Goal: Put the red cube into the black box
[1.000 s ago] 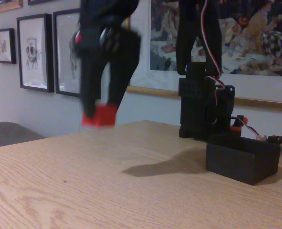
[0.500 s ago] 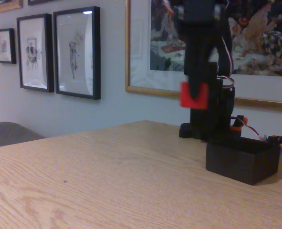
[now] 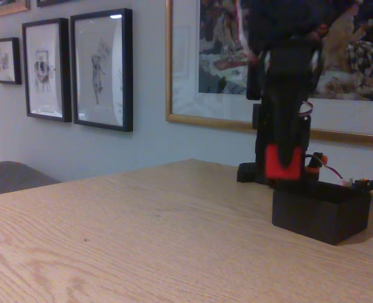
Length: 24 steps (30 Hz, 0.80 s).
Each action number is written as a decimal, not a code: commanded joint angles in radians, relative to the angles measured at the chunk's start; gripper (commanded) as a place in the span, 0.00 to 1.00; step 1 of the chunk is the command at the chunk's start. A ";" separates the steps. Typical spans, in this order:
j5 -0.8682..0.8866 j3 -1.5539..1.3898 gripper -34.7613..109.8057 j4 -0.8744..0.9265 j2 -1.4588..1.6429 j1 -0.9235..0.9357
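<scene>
Your gripper [image 3: 283,165] has the red cube [image 3: 283,163] pinched between its black fingers, right above the near-left end of the black box [image 3: 320,211].

Cube's matte, sharp-edged; the box is low, thin-walled, open-topped, sitting on a wood-grain table [image 3: 142,233]. I can't read any writing.

We see a light wooden table [image 3: 129,233] with visible grain. On it, toward the right in the fixed view, sits the black box [image 3: 320,211], open-topped and low. Just behind the box stands the black robot base [image 3: 257,172], also resting on the table.
</scene>
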<state>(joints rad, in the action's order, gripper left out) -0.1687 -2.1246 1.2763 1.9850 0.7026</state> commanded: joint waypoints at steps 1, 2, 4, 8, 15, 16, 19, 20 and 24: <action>0.014 0.048 0.22 0.044 0.049 0.018; 0.034 0.078 0.22 0.069 0.054 0.018; 0.084 0.164 0.21 0.140 0.046 0.018; 0.210 0.333 0.21 0.293 -0.015 0.026; 0.382 0.202 0.21 0.339 0.023 0.126; 0.390 0.189 0.20 0.327 0.028 0.144; 0.385 0.202 0.19 0.334 -0.023 0.206; 0.399 0.202 0.19 0.328 -0.029 0.218; 0.474 0.201 0.18 0.334 -0.061 0.245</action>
<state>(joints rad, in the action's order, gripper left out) 0.2516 -1.9175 1.5938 1.9221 0.9158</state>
